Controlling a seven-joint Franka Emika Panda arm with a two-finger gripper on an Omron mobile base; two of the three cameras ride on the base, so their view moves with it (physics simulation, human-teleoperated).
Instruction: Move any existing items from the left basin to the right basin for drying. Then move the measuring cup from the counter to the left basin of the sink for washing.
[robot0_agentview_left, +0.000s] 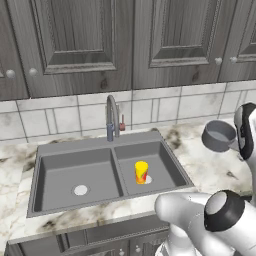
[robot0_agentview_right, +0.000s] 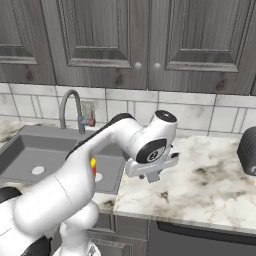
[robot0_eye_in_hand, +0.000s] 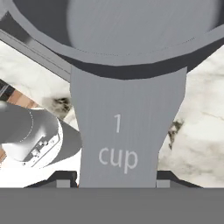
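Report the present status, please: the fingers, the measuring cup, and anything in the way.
Fingers shut on the measuring cup's handle, cup lifted above the counter. Yellow cup upright in right basin. Left basin ready, path clear.

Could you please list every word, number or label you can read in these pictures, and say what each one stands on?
"1": on the flat handle of the measuring cup, upper line.
"cup": on the same handle, directly below the "1".
No other readable text in the base views.
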